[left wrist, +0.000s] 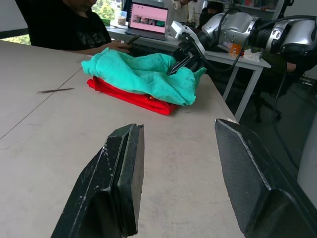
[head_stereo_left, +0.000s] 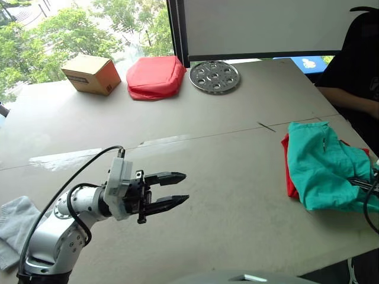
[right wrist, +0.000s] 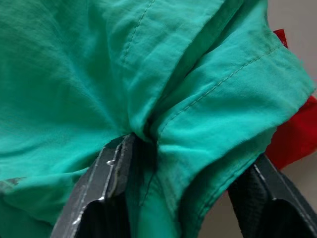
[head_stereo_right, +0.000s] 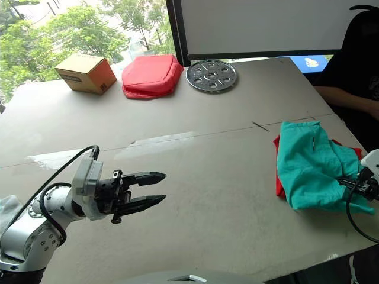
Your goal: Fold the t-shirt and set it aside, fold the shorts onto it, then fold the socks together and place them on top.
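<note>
The shorts (head_stereo_left: 323,163) are lying on the red t-shirt (head_stereo_left: 289,177). The right claw (right wrist: 168,198) is letting go of them. The left claw (head_stereo_left: 174,189) is hanging open, empty. The socks (head_stereo_left: 15,228) are waiting.

The shorts (right wrist: 148,74) are thin teal cloth, matt, creased, with stitched seams. Under them the t-shirt (left wrist: 131,96) is thin red fabric. The tabletop (head_stereo_left: 207,148) is smooth pale grey with a soft sheen that mirrors the window light. At the lower left of the frame the socks (head_stereo_left: 15,228) look like soft grey knit. The left hand (head_stereo_left: 177,189) has matt black fingers (left wrist: 121,173), scuffed along their edges, on a silvery metal arm. At the upper left sit a brown cardboard box (head_stereo_left: 92,74), a padded salmon-red cloth pouch (head_stereo_left: 155,77), and a perforated shiny metal disc (head_stereo_left: 214,77).
</note>
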